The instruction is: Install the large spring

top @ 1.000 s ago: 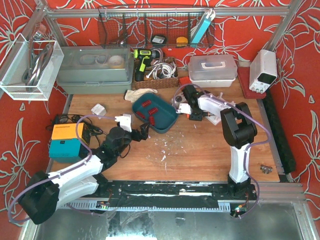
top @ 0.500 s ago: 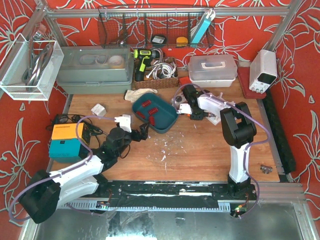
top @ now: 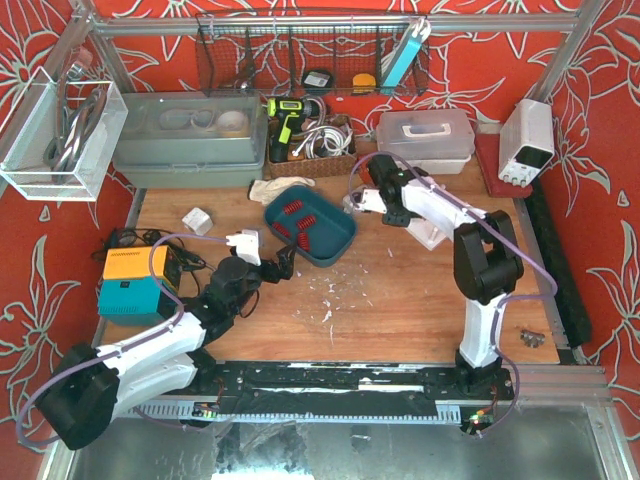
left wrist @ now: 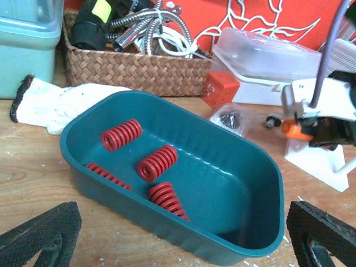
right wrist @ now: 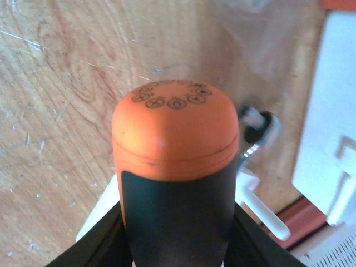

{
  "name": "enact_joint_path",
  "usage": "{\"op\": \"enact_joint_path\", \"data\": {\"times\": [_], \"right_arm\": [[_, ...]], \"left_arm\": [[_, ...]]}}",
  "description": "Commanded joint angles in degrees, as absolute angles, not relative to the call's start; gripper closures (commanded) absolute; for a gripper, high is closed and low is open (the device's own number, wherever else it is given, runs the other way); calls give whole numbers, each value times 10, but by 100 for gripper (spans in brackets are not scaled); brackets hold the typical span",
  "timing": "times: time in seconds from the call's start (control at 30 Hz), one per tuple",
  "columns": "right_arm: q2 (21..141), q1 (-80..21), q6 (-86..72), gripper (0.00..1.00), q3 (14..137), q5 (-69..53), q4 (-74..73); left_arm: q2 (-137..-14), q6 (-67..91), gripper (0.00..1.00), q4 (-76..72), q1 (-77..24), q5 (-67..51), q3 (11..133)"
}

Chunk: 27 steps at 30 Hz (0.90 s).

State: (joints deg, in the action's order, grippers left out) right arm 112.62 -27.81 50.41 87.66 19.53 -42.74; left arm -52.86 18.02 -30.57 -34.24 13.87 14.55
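Observation:
Several red springs lie in the teal tray (top: 345, 240), the thick large ones (left wrist: 157, 162) (left wrist: 120, 134) beside a thin one (left wrist: 105, 175). My left gripper (left wrist: 181, 239) stands wide open just in front of the tray's near wall (left wrist: 233, 245), with nothing between its fingers. My right gripper (top: 385, 198) is right of the tray, next to the white fixture (top: 432, 232). It is shut on the black and orange screwdriver handle (right wrist: 175, 144), whose orange end points left toward the tray. The screwdriver's blade is hidden.
Behind the tray are a white cloth (left wrist: 61, 100), a wicker basket (left wrist: 133, 69) of cables, a red block (left wrist: 221, 89) and a clear lidded box (left wrist: 267, 53). A small bag of parts (left wrist: 231, 118) lies by the fixture. An orange and teal device (top: 132, 280) sits at the left.
My right gripper has closed on the screwdriver handle and carried it toward the back of the table. The left arm and the springs have not moved.

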Motion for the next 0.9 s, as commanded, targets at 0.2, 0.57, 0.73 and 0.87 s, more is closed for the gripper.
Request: {"op": "enact_joint_path", "data": {"times": [0.2,0.57,0.73,0.87], "right_arm": [[1007,-287,344,100,892,248,-454],[942,-265,-97,100,897,337,-533],[888,-225,-204,100,816,208,-506],[862,-194,-280,100,769,222,-502]], "left_arm": [[-516,181,0,-317,-346,156,142],[-513,182,0,-317,-346,141,144],[-520,171,0,-327,-346,89,150],[-536,161,0,-339,-348,31,158]]}}
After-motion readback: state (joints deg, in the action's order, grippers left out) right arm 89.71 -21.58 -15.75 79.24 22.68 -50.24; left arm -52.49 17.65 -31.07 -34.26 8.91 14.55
